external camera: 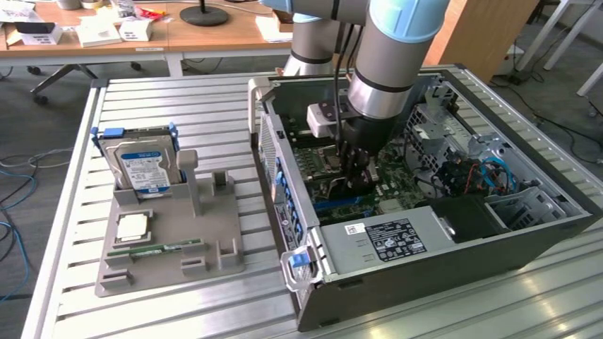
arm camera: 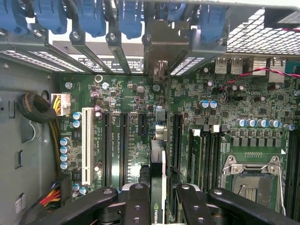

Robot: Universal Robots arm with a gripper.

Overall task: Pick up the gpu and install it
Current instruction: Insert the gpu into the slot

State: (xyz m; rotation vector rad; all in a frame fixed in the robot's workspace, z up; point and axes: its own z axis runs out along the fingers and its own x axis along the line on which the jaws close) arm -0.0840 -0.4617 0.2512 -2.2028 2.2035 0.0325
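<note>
Slatted metal table [external camera: 169, 106], gpu [arm camera: 156, 178] on edge over motherboard [arm camera: 131, 93], long axis toward rear brackets [arm camera: 118, 54], jaws clamping it

the arm [external camera: 396, 63] reaches down into the open computer case [external camera: 424, 282], which lies on the slatted table [external camera: 188, 99] toward its edge at the exterior view's right. the gripper [external camera: 356, 176] clasps the black gpu [external camera: 349, 189], on edge over the motherboard [external camera: 400, 194]. near the opposite table edge a grey holder [external camera: 160, 272] carries an upright hard drive [external camera: 141, 166] and a flat green ram stick [external camera: 155, 249].

Slatted metal table [external camera: 169, 106], grey fixture [external camera: 169, 244], computer case [external camera: 424, 247]
</note>
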